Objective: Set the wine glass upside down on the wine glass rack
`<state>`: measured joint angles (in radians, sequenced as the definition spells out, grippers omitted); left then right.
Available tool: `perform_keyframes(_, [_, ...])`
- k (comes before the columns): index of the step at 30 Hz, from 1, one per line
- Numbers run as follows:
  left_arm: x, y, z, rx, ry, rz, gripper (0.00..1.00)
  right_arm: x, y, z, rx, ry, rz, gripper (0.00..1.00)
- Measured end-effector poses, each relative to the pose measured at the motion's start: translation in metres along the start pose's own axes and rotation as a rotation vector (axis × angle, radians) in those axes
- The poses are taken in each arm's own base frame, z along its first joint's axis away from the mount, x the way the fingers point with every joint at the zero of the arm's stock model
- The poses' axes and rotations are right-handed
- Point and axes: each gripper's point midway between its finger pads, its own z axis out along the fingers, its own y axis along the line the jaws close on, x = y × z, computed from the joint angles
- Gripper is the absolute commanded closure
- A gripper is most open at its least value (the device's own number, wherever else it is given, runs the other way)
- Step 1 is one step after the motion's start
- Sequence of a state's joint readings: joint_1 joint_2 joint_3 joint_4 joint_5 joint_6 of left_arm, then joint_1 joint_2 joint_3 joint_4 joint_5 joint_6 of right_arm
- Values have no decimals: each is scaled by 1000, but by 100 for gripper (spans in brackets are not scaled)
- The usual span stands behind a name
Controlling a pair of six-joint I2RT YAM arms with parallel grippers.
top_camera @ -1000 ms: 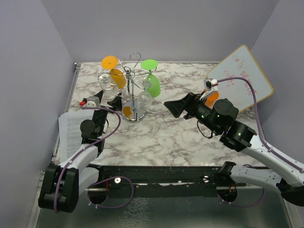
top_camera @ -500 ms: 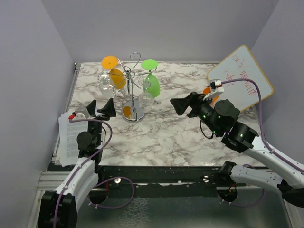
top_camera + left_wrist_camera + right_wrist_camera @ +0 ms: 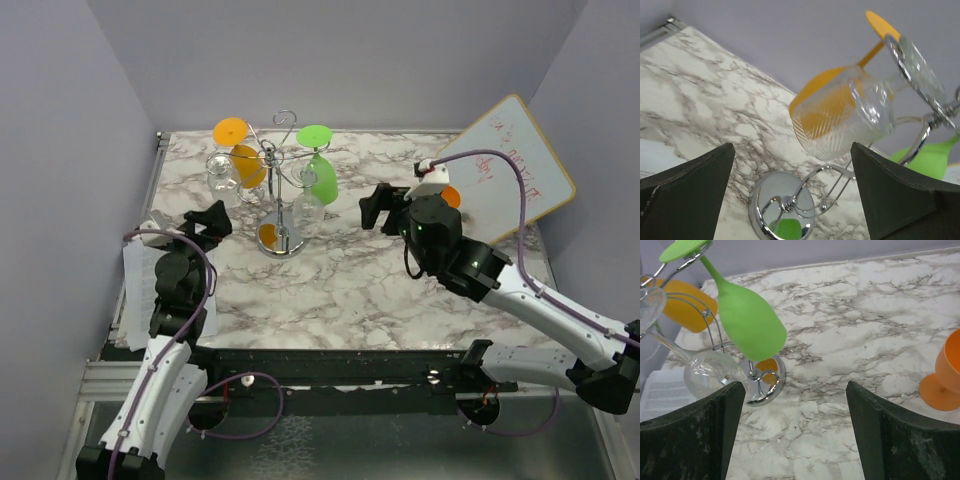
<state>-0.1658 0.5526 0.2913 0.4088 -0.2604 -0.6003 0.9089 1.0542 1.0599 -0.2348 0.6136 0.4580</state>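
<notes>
The wine glass rack (image 3: 272, 170) stands at the back left on its round chrome base (image 3: 284, 240). An orange glass (image 3: 246, 164), a green glass (image 3: 322, 180) and two clear glasses (image 3: 221, 170) (image 3: 305, 209) hang upside down on it. Another orange wine glass (image 3: 449, 197) stands upright behind my right arm and shows in the right wrist view (image 3: 945, 372). My left gripper (image 3: 207, 222) is open and empty, left of the rack, facing a clear glass (image 3: 850, 117). My right gripper (image 3: 383, 205) is open and empty, right of the rack, facing the green glass (image 3: 747, 320).
A whiteboard (image 3: 510, 165) leans at the back right. A printed paper sheet (image 3: 138, 285) lies at the table's left edge. Grey walls close in the table on three sides. The rack's base shows in both wrist views (image 3: 782, 212) (image 3: 769, 380).
My left wrist has drawn back a little, still open. My right gripper has pulled back to the right and come down, still open.
</notes>
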Motion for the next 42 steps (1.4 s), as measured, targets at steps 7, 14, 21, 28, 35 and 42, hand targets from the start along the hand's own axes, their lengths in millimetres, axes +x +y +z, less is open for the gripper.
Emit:
perform_keyframes(7, [-68,-4,5,-236,-10,52,1,2,-18,26,79,34,-52,12])
perform_keyframes(14, [-109,-20,-3,-265,13,202,1,4,-121,60,282,110,40,17])
perform_keyframes(21, [-134,-60,-6,-118,55,306,1,38,-163,64,381,238,33,27])
perform_keyframes(28, [-129,-71,-5,-64,97,310,1,62,-175,82,421,334,-19,36])
perform_keyframes(35, [-128,-71,-5,-61,102,312,1,72,-179,100,435,390,-69,69])
perform_keyframes(42, [-122,-84,-8,9,131,279,1,76,-181,102,431,423,-104,99])
